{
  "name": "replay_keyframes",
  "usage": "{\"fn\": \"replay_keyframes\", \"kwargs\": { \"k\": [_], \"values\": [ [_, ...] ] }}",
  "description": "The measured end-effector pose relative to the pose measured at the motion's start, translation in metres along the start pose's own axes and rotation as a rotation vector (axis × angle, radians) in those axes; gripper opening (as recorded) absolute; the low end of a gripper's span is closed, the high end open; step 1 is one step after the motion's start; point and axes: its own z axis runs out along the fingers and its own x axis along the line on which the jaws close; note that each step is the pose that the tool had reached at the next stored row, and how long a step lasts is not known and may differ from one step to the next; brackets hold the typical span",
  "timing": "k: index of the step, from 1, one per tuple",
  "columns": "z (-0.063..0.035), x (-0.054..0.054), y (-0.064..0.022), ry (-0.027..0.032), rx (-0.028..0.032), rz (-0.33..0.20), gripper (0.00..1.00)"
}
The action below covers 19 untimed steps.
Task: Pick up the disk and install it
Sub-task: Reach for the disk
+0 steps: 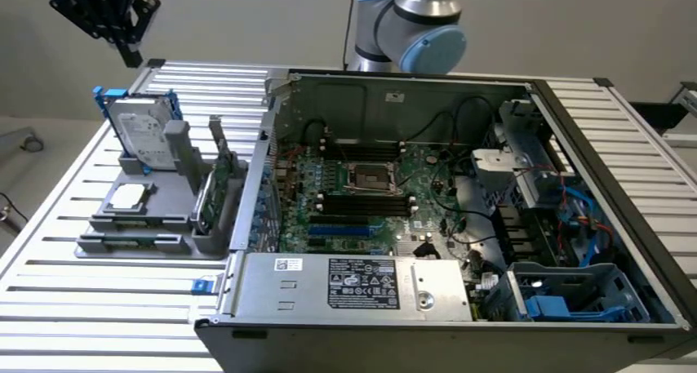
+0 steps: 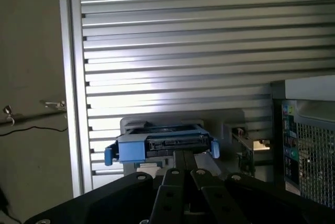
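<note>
Hovering above the disk [image 1: 147, 132], well apart, the gripper [image 1: 130, 59] is seen with fingers together | disk stood upright in grey rack [image 1: 163, 246], exterior view's left | green card [image 1: 221, 181] and open computer case [image 1: 381, 99] set to its right.

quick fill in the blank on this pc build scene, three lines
1. The disk is framed by a plastic carrier coloured ___.
2. The gripper hangs ___ the disk, apart from it.
3. In the exterior view, the disk stands to the ___ of the open computer case.

Missing words: blue; above; left
</note>
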Motion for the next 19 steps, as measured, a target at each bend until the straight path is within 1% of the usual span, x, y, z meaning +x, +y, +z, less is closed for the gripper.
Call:
{"fn": "replay_keyframes", "kwargs": {
  "k": [12,14,17,19],
  "values": [
    [0.0016,0.034,0.0121,0.0027,0.0002,0.0,0.11],
    [0.0019,0.036,0.013,0.0032,0.0001,-0.006,0.11],
    [0.002,0.037,0.0139,0.0074,0.0002,-0.022,0.11],
    [0.002,0.037,0.0142,0.012,0.0007,-0.037,0.11]
  ]
}}
